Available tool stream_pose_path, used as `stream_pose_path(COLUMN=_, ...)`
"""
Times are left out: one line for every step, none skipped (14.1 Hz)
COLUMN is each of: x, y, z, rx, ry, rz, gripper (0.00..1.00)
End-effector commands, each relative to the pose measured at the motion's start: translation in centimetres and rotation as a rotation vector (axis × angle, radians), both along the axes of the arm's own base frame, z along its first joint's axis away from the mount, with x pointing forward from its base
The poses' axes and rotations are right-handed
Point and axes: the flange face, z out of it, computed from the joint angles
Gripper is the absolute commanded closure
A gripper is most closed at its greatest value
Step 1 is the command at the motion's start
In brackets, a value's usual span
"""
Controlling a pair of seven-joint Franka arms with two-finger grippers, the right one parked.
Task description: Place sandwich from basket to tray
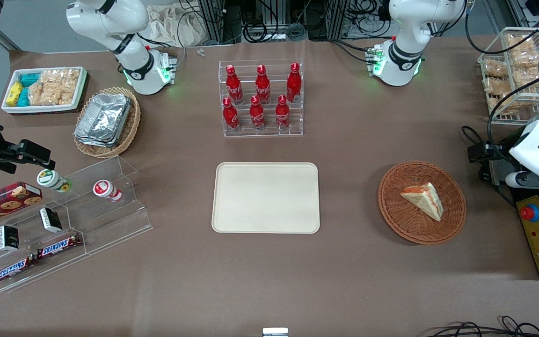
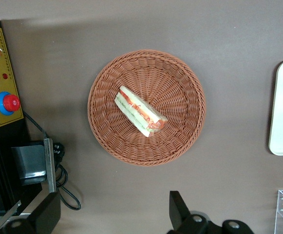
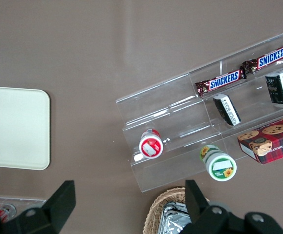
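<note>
Nearest the front camera, the large flat cream-beige rectangular tray [image 1: 265, 197] is lying bare at the middle of the brown table [image 1: 269, 281], which suits it as the landing place: nothing on it is blocking a set-down. Level with it, toward the working arm's end of the table, the round reddish-brown woven wicker basket [image 1: 421, 202] is sitting well apart from the tray, so the transfer is calling for a sideways carry over open cloth. The small triangular white-bread sandwich with orange-red and green filling [image 1: 424, 200] is resting inside that basket, near its middle and standing on one edge, with the layered cut edge showing in the left wrist view [image 2: 140, 111]; that pose is probably offering the two bread faces or the slanted edges to a pinch from above.

The left arm's two-finger gripper [image 2: 113, 217] is hovering high over the table just beside the basket, looking straight down on it. Its fingers are standing wide apart with nothing between them, so the grasp is not yet begun and the task appears to be at its start.

Farther off, a clear stepped rack of red bottles [image 1: 261, 98] is standing clear of the likely path.
</note>
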Motion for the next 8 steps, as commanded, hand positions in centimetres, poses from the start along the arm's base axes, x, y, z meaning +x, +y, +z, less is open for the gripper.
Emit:
stream_pose_path(x=0.5, y=0.2, z=0.0, rx=0.011, ry=0.018, rz=-0.016, gripper=0.0)
stream_pose_path(x=0.5, y=0.1, z=0.1, rx=0.012, ry=0.017, rz=-0.016, gripper=0.0)
stream_pose_path(x=0.5, y=0.0, z=0.2, rx=0.011, ry=0.014, rz=-0.017, gripper=0.0)
stream_pose_path(x=0.7, y=-0.1, z=-0.1, rx=0.014, ry=0.018, rz=-0.013, gripper=0.0)
stream_pose_path(x=1.0, y=-0.4, z=-0.9, rx=0.014, ry=0.032, rz=-0.013, gripper=0.0)
stream_pose_path(x=0.8, y=-0.3, z=-1.4, rx=0.017, ry=0.043, rz=0.016, gripper=0.0)
stream_pose_path(x=0.6, y=-0.2, z=-1.8, rx=0.021, ry=0.049, rz=0.058, gripper=0.0)
stream_pose_path(x=0.7, y=0.0, z=-2.1, rx=0.022, ry=0.045, rz=0.098, gripper=0.0)
